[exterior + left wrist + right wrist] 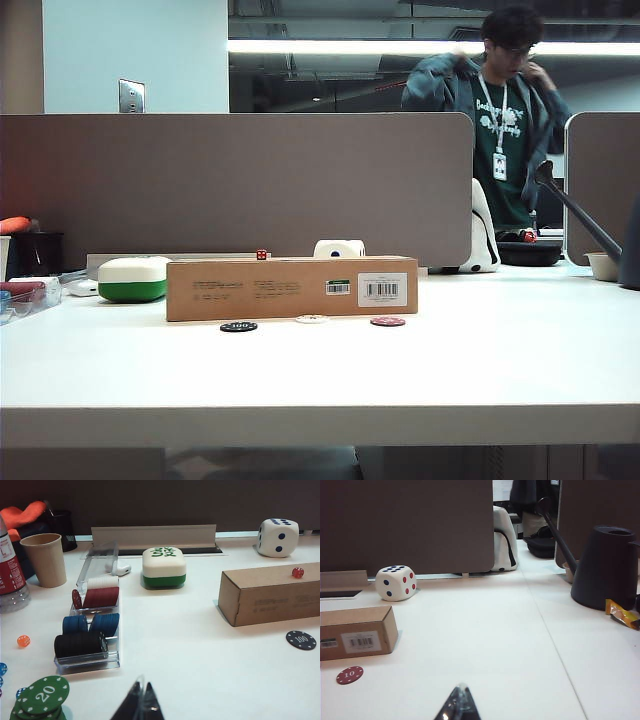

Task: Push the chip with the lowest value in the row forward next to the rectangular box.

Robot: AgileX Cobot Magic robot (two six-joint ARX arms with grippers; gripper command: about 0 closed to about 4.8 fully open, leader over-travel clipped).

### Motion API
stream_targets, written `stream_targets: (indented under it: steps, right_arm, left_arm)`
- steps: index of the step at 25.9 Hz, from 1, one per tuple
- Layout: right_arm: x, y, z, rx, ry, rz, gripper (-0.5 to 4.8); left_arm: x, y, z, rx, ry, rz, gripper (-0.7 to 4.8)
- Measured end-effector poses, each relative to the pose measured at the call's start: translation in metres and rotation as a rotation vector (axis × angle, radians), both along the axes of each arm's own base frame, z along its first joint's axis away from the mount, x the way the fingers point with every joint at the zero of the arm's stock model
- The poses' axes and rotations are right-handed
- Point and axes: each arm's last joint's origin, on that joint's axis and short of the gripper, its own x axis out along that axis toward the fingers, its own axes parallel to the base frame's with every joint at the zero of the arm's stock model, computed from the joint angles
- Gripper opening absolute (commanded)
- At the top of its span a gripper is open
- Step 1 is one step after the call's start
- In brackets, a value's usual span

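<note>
The white chip [311, 319] lies flat on the table just in front of the long brown rectangular box [290, 288], between a black chip marked 100 [238, 326] and a red chip [387, 321]. It sits slightly closer to the box than those two. Neither wrist view shows the white chip, and neither arm shows in the exterior view. My left gripper [142, 691] is shut and empty, well above the table, well short of the box [272, 595] and the black chip [301, 640]. My right gripper [461, 689] is shut and empty, with the red chip marked 10 [349, 675] and the box end [357, 635] off to one side.
A clear tray of stacked chips [95, 625], a green chip stack [42, 695], a paper cup [45, 560] and a bottle [11, 572] are near the left gripper. A white-and-green case [133, 279], a large die [395, 582] and a black watering can [605, 567] stand further back.
</note>
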Motion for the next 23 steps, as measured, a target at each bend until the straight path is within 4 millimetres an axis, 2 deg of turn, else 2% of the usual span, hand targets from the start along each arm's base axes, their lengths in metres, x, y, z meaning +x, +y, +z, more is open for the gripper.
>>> stream_targets:
  steps: [23]
  right_arm:
    - [0.0001, -0.0019, 0.0, -0.027, 0.0, -0.044, -0.05]
  left_arm:
    - [0.0, 0.0, -0.0001, 0.0, 0.0, 0.0, -0.05]
